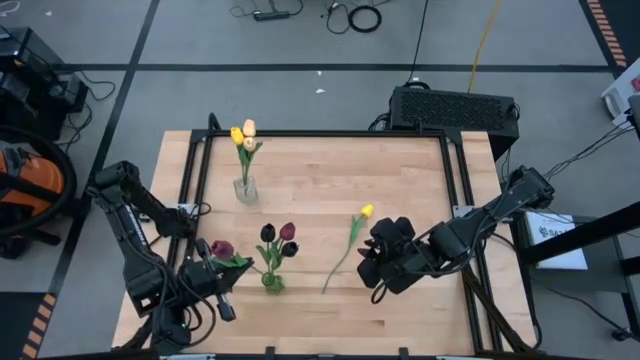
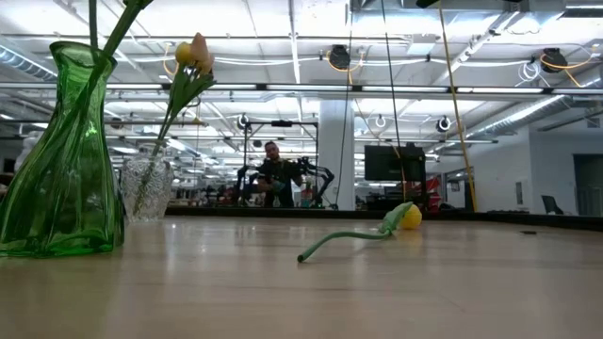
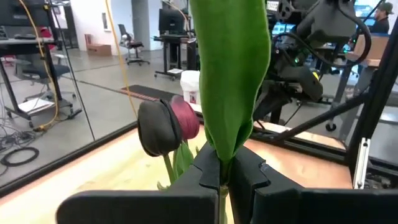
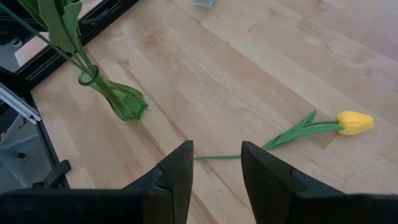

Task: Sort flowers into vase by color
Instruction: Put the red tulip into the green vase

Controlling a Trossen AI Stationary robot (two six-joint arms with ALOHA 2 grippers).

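- The yellow tulip (image 1: pixel 366 211) lies flat on the wooden table (image 1: pixel 400 170), to the right of the green vase (image 1: pixel 272 282); it has a small closed yellow head and a long, thin, gently curved green stem with one narrow leaf just behind the head.
- The maroon tulip (image 1: pixel 222 249) has a dark red head and a broad green leaf; it sits in the air just left of the green vase, its stem pinched between the closed fingers of the left gripper (image 1: pixel 213 275).
- In the left wrist view the leaf rises straight up from the clamped fingertips (image 3: pixel 208 171), with the heads of tulips in the green vase beside it.
- Three more dark tulips (image 1: pixel 279 236) stand in the green vase, heads up and slightly spread, two nearly black and one redder.
- The green vase is translucent glass with a narrow neck and flared base, near the table's front edge.
- A clear glass vase (image 1: pixel 245 189) stands behind the green vase, well apart from it, holding a yellow tulip and two cream-peach tulips (image 1: pixel 244 133) on upright stems.
- The right gripper (image 1: pixel 372 268) hovers over the table to the right of the lying tulip's stem, fingers parted and holding nothing.
- A person (image 2: pixel 273 174) shows far back in the room in the low view.
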